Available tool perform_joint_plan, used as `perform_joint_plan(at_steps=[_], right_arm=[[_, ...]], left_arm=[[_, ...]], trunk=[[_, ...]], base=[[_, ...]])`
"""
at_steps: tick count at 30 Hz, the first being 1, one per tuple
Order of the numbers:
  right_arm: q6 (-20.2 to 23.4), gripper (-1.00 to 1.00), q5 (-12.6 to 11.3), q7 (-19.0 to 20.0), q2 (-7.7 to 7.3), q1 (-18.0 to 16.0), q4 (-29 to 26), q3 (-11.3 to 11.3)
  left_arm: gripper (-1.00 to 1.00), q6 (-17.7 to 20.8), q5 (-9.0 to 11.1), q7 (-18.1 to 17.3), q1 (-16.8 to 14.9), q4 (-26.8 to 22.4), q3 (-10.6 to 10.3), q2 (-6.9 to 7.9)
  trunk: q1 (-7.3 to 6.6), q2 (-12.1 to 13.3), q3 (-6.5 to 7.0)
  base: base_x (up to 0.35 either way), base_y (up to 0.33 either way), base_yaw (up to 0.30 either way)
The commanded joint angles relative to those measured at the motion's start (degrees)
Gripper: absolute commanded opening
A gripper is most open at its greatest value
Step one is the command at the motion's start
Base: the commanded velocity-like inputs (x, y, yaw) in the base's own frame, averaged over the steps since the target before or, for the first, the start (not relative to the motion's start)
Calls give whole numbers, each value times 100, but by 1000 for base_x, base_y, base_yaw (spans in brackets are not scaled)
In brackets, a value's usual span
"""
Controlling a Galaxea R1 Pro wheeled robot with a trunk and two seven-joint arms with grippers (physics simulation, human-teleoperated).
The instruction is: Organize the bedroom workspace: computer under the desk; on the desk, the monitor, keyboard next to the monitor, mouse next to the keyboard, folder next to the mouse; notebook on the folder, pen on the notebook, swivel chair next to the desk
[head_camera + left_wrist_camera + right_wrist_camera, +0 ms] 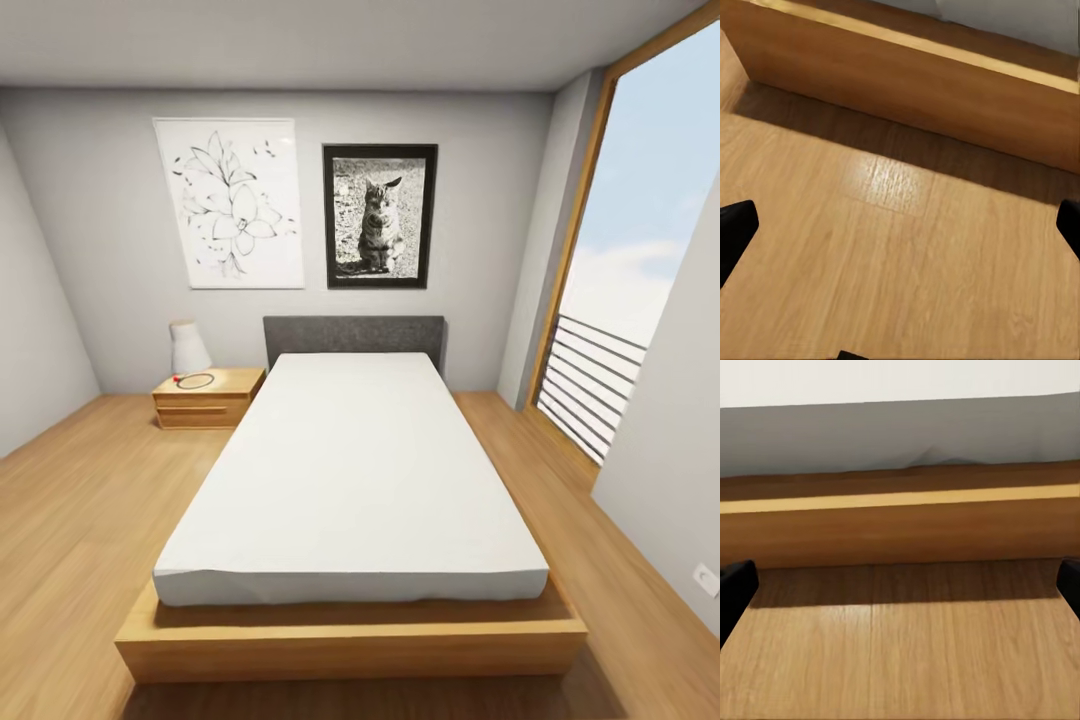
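A low bed with a white mattress (350, 470) on a light wooden frame (350, 640) fills the middle of the room, its grey headboard (354, 340) against the far wall. To its far left, a small wooden nightstand (208, 398) carries a white lamp (188, 347). Both wrist views look down at the wooden floor (892, 247) beside the frame. The left hand (900, 225) and right hand (900, 585) have fingertips wide apart, cut off at the edges. No desk items are visible from here.

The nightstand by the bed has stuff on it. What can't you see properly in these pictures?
- Small red and ring-shaped items on the nightstand: head view, too small to identify.
- Left gripper and right gripper: wrist views, fingers cut off by the picture edges.
- Floor beyond the bed: head view, hidden by the mattress.
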Motion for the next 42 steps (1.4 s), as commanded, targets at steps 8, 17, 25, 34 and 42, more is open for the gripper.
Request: perform_joint_plan(at_steps=[8, 17, 25, 34, 42], right_arm=[[-19, 100, -8, 3, 6, -4, 12, -3], [-11, 100, 2, 3, 14, -6, 16, -2], [-115, 100, -10, 3, 148, -4, 8, 7], [-125, 100, -14, -5, 290, -4, 22, -1], [-124, 100, -21, -6, 290, -4, 17, -11]], left_arm=[[100, -581, 24, 8, -4, 281, 58, 0], [100, -697, 19, 64, -4, 330, 55, -18], [100, -629, 41, 122, -4, 336, 69, 10], [100, -619, 49, 132, -4, 331, 72, 14], [100, -627, 269, 128, -4, 328, 70, 9]], trunk=[[3, -5, -8], [3, -5, -8], [3, -5, -8], [3, -5, -8], [3, -5, -8]], base=[[159, 0, 0], [21, 0, 0], [-113, -1, 14], [-277, -47, 202], [-51, -11, 284]])
